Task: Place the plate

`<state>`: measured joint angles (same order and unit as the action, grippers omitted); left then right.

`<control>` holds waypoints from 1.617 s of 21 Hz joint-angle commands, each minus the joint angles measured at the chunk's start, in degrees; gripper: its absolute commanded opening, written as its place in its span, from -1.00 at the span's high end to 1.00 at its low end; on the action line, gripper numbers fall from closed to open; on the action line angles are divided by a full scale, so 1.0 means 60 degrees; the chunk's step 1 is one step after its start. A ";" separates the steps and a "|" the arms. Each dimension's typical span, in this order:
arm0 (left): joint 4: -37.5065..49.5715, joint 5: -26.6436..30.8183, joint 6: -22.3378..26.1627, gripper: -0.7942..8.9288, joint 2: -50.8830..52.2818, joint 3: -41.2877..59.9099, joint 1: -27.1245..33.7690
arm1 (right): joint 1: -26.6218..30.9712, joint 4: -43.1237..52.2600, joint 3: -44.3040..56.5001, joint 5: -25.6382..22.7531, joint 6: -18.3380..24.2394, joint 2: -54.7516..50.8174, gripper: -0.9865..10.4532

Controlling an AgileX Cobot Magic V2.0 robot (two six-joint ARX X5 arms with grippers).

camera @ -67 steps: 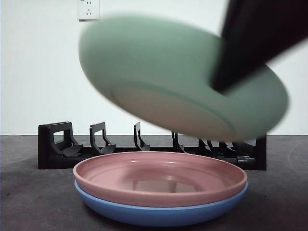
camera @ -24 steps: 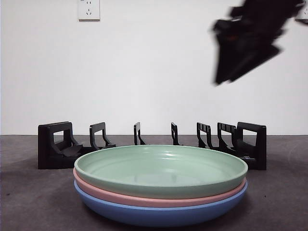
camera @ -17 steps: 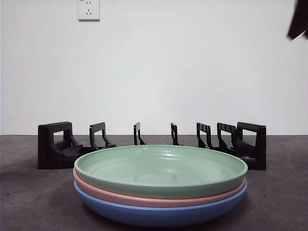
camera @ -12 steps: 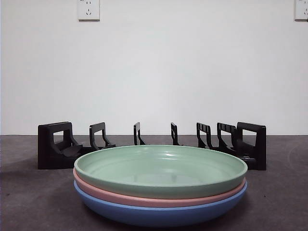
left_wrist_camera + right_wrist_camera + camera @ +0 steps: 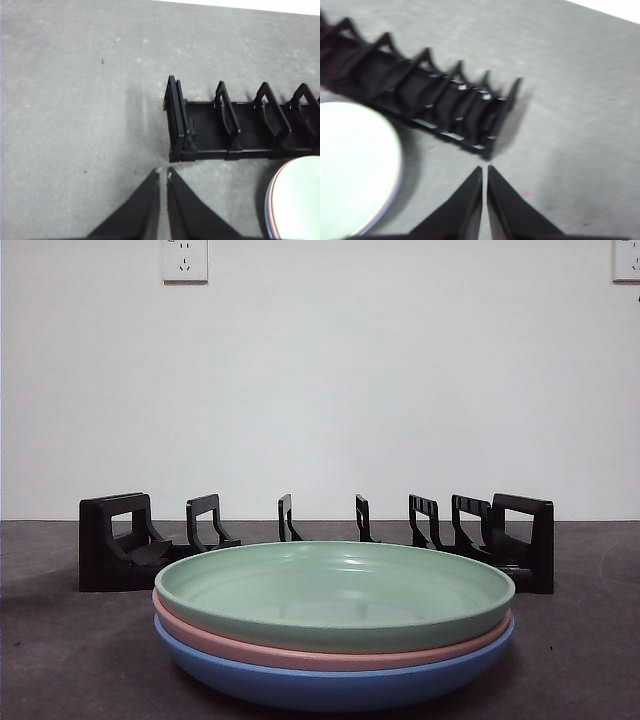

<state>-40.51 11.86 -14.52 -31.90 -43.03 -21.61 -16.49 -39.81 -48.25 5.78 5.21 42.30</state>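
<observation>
A green plate (image 5: 335,590) lies flat on top of a pink plate (image 5: 300,652), which rests on a blue plate (image 5: 330,685), all stacked at the front of the table. An edge of the stack shows as the green plate (image 5: 300,200) in the left wrist view and as the plate (image 5: 352,165) in the right wrist view. My left gripper (image 5: 162,172) is shut and empty, raised above the bare table near one end of the rack. My right gripper (image 5: 484,169) is shut and empty, raised near the rack's other end. Neither arm shows in the front view.
A black slotted dish rack (image 5: 310,540) stands empty behind the stack, also seen as the rack (image 5: 240,125) and the rack (image 5: 420,95) in the wrist views. Grey table (image 5: 60,660) spreads around it. Wall sockets (image 5: 185,258) sit on the white wall.
The green plate, held in the air 2.7 s ago, now lies on the pink plate. The dark arm rose and left the front view at the upper right.
</observation>
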 commanded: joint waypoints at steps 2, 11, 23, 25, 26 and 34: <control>-0.0033 0.0022 0.0058 0.82 0.0000 -0.0124 -0.0025 | -0.0040 -0.0135 -0.0033 0.0055 -0.0255 -0.0011 0.81; 0.1439 0.0029 0.0350 0.82 0.1100 0.1111 0.0273 | -0.0040 0.0725 -0.0033 0.0036 -0.0255 -0.0018 0.81; 0.5311 -0.1526 0.1242 0.82 0.5289 0.7053 0.3650 | -0.0040 0.0823 -0.0033 0.0040 -0.0255 -0.0018 0.81; 0.5402 -0.1526 0.1206 0.82 0.5289 0.7053 0.3657 | -0.0040 0.0852 -0.0033 0.0040 -0.0255 -0.0022 0.81; 0.5442 -0.1526 0.1206 0.82 0.5289 0.7053 0.3657 | -0.0040 0.0856 -0.0033 0.0040 -0.0255 -0.0036 0.81; 0.5464 -0.1523 0.1209 0.82 0.5286 0.7053 0.3657 | -0.0040 0.0860 -0.0033 0.0040 -0.0255 -0.0036 0.81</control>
<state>-8.36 2.96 -8.12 -0.25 -1.85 0.30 -16.49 -35.27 -48.16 6.02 4.23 41.91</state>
